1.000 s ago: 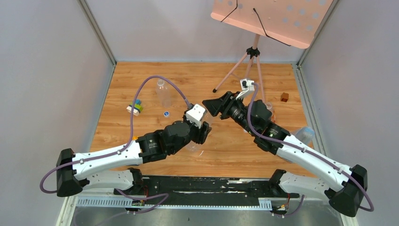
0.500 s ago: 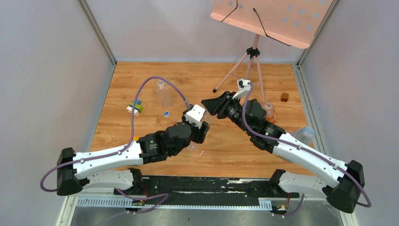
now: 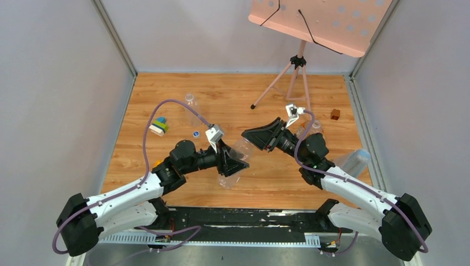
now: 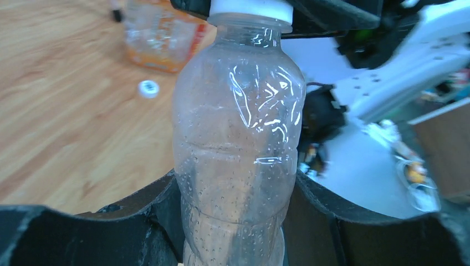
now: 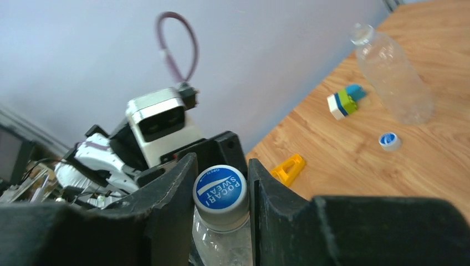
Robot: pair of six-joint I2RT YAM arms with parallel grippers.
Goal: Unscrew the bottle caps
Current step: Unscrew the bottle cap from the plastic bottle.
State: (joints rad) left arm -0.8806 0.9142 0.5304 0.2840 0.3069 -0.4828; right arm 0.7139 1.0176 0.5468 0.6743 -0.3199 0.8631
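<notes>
Grey walls stand around the wooden bench [image 3: 233,91]. Above its middle I hold one clear bottle [image 4: 238,138], lifted between my two arms. My left gripper [image 3: 235,165] is closed on the bottle's body, so that the body cannot turn together with the cap. My right gripper [image 3: 252,138] is pinched narrow on the cap [image 5: 220,190], white at the side and blue on top, which sits on the neck. I judge the twisting is in hand and the cap is not yet off.

Toward the left edge lie another bottle [image 3: 191,108], a loose blue cap [image 3: 195,133] and some coloured blocks [image 3: 159,126]. Toward the right edge, an orange-labelled bottle [image 4: 161,36] stands just behind my right arm, with a brown cube [image 3: 335,114] farther off. A tripod [image 3: 296,66] stands at the far edge. None of these seems to block the turning.
</notes>
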